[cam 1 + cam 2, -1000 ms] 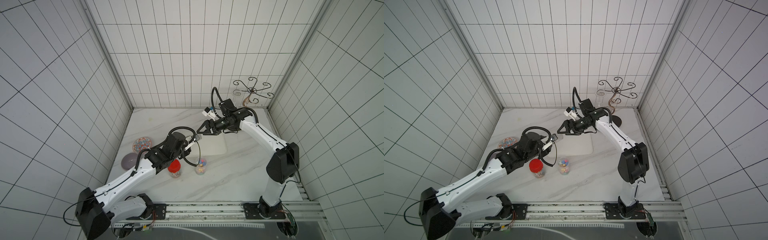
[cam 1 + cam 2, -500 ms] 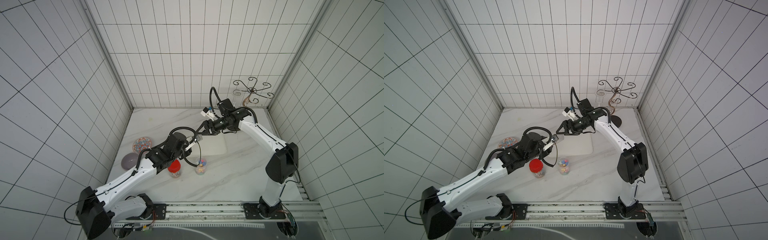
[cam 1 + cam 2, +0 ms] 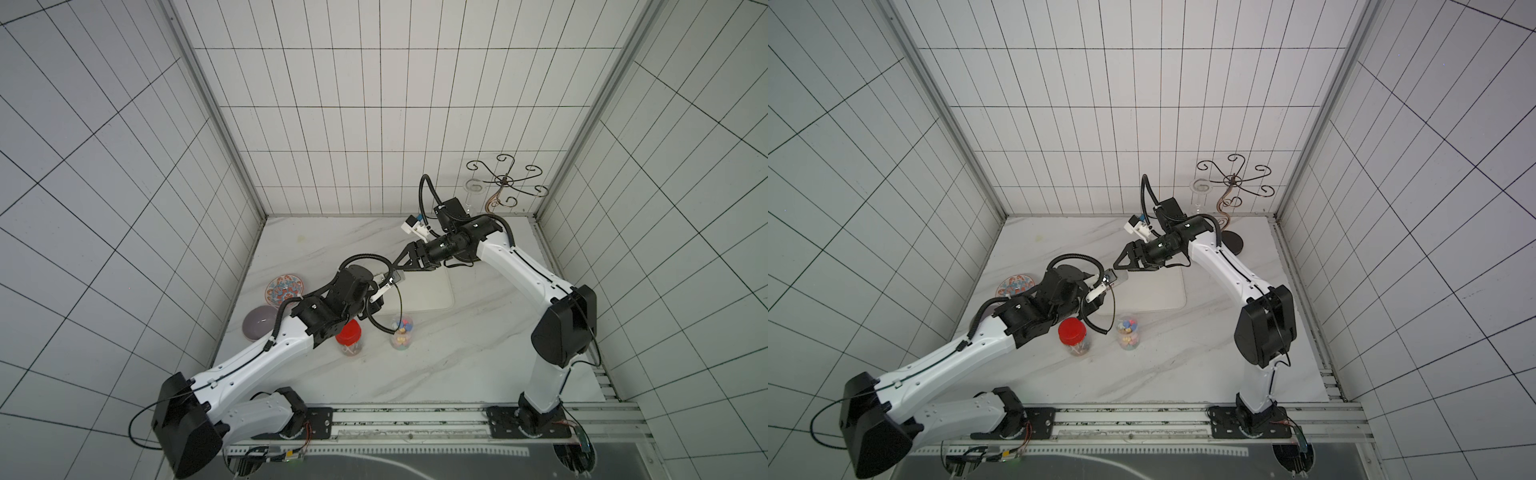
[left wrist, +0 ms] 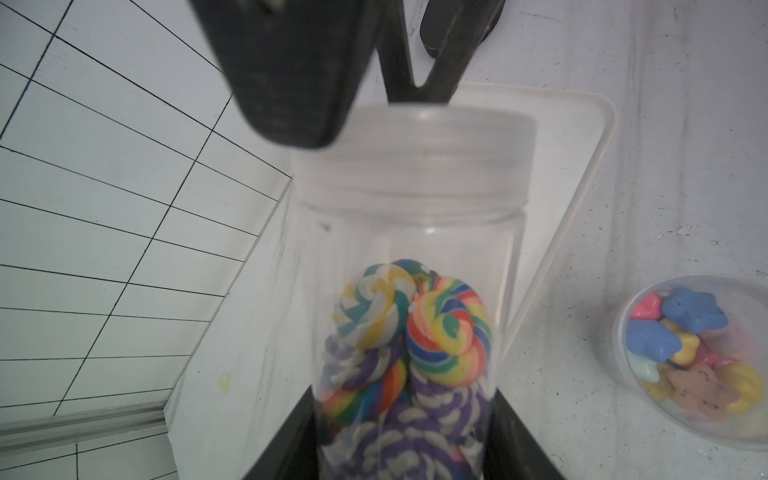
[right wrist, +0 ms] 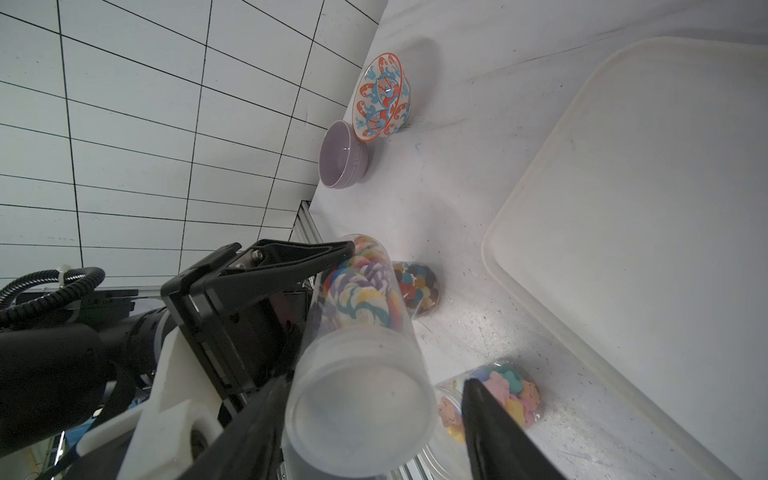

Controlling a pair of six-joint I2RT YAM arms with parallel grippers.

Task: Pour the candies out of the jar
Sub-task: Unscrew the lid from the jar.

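**Jaws bracket the lid, not yet clamped**

Clenched round the lower body of the jar [image 4: 407, 249], the left gripper [image 4: 403, 399] holds it off the table. It hangs above the left edge of the white tray [image 4: 582, 137], with the lid [image 5: 357, 399] pointing at the other arm. Right gripper [image 5: 374, 382] stands released: one finger lies against the lid's rim, the other just beside it with a sliver of gap.

A second ago that gripper was already at the jar's lid. Now its fingers straddle the frosted lid, set narrower than before. My reading is that unscrewing is about to start, so pouring is still some way off. All the candies [image 4: 415, 332], swirl lollipops, sit inside the jar at the gripped end.

No writing shows on jar or lid. The lilac bowl [image 5: 343, 156] bears raised lettering on its wall, too small to read. An open jar of star sweets [image 4: 685, 353] and a red-capped jar [image 3: 349, 332] show no labels from here
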